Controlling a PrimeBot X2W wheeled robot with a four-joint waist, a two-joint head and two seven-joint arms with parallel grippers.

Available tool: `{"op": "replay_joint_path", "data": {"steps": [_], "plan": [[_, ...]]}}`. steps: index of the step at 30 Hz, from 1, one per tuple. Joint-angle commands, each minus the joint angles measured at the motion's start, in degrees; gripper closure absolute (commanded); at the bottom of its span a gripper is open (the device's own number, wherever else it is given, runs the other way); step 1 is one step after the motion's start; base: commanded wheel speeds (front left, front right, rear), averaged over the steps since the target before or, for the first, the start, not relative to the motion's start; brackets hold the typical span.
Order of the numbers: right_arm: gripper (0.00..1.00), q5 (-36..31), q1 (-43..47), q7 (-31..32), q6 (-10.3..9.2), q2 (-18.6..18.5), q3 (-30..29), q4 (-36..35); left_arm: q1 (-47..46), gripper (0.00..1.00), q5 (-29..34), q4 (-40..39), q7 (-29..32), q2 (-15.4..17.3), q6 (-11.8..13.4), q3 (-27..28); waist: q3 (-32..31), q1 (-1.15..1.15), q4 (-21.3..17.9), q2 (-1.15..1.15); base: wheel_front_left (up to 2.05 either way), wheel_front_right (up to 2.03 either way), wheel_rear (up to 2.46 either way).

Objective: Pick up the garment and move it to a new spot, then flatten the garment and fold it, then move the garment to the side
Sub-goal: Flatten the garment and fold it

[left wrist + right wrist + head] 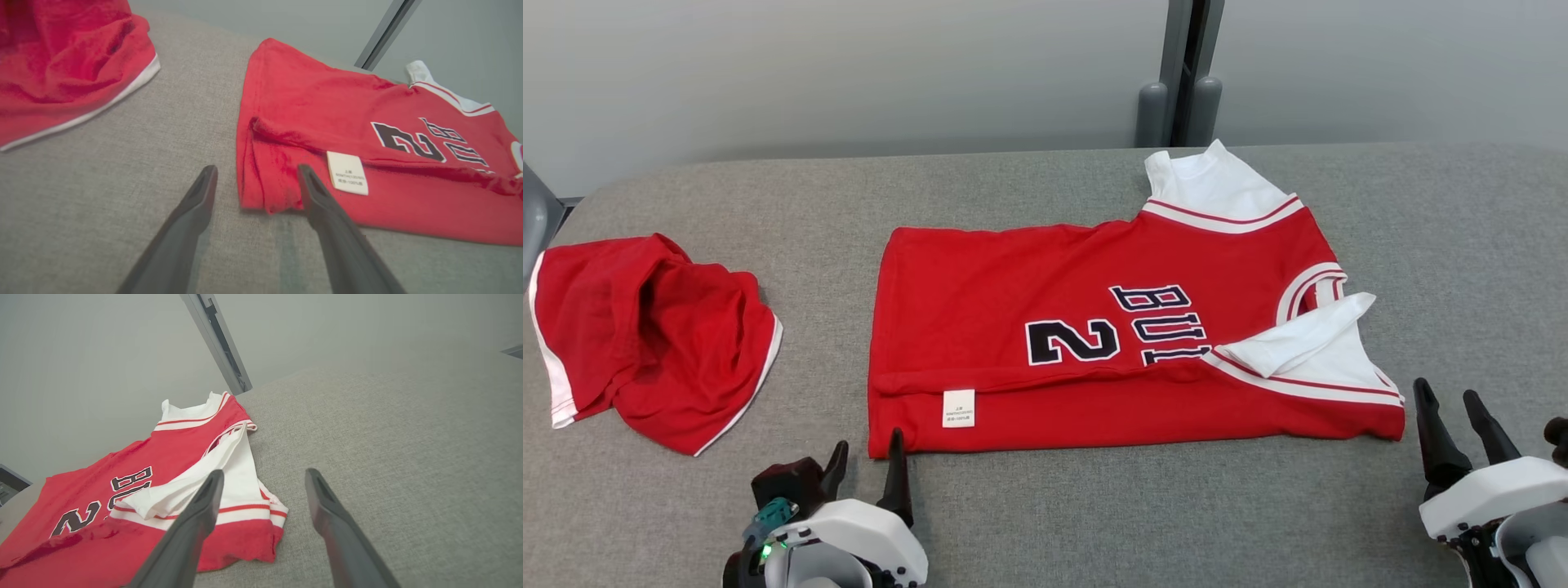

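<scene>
The garment is a red jersey with white sleeves and dark lettering, lying sideways on the grey table, its near long edge folded over so a white label shows. My left gripper stands open just in front of the jersey's near left corner, one finger over the hem, nothing held. My right gripper is open beside the jersey's near right corner, by the white sleeve, empty too.
Crumpled red shorts with white trim lie at the table's left. A grey post stands against the wall behind the table. Bare grey table stretches to the right of the jersey.
</scene>
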Motion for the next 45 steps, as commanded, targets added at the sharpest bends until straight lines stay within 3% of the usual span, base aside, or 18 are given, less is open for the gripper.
{"op": "replay_joint_path", "data": {"steps": [1,9,25,26,27,29,30,32,34,45], "plan": [[0.0,0.2,-0.9,0.1,0.0,-0.3,0.3,0.9,-1.3,0.0,0.4,1.3,-0.2,-0.1,-0.4,-0.2,0.3,0.0,0.0,0.0,0.0,0.0,0.0],[0.0,0.9,-3.6,0.9,0.0,0.0,2.5,5.9,-4.1,0.0,-2.7,7.6,-0.2,-1.7,-2.7,0.9,1.5,0.0,0.3,0.0,0.0,0.0,0.0],[0.0,2.1,-7.9,0.4,0.0,0.3,5.7,12.8,-8.6,0.0,-5.8,14.6,0.2,-2.5,-6.7,-2.9,3.6,0.0,1.3,0.0,0.0,0.0,0.0],[0.0,2.3,-8.0,0.7,0.0,0.4,6.0,13.2,-8.7,0.11,-6.1,14.9,0.5,-2.6,-7.1,-3.2,3.6,0.0,1.4,0.0,0.0,0.0,0.0],[0.0,2.5,-8.1,0.9,0.0,0.4,6.3,13.5,-8.8,0.52,-6.6,15.0,0.7,-2.6,-7.6,-3.6,3.7,0.0,1.4,0.0,0.0,0.0,0.0],[0.0,3.0,-8.5,1.3,0.0,0.4,6.8,14.0,-9.0,1.0,-7.6,15.1,1.1,-2.7,-8.5,-4.6,4.0,0.0,1.6,0.0,0.0,0.0,0.0],[0.0,3.5,-8.7,1.9,0.0,0.7,7.2,14.1,-9.2,1.0,-8.0,15.1,1.2,-2.6,-8.5,-5.0,4.1,0.0,1.7,0.0,0.0,0.0,0.0],[0.58,4.3,-8.8,2.7,0.0,0.9,8.2,14.1,-9.6,1.0,-8.7,15.3,1.1,-2.6,-8.7,-5.8,4.3,0.0,1.8,0.0,0.0,0.0,0.0],[1.0,5.0,-8.8,3.0,0.0,0.8,9.1,13.7,-9.8,1.0,-9.2,15.6,1.0,-2.5,-8.7,-6.4,4.4,0.0,2.0,0.0,0.0,0.0,0.0],[1.0,8.2,-8.3,2.8,0.0,-0.6,10.7,12.4,-9.5,1.0,-9.2,15.5,0.3,-1.6,-10.2,-7.1,1.2,0.0,1.1,0.0,0.0,0.0,0.0]]}}
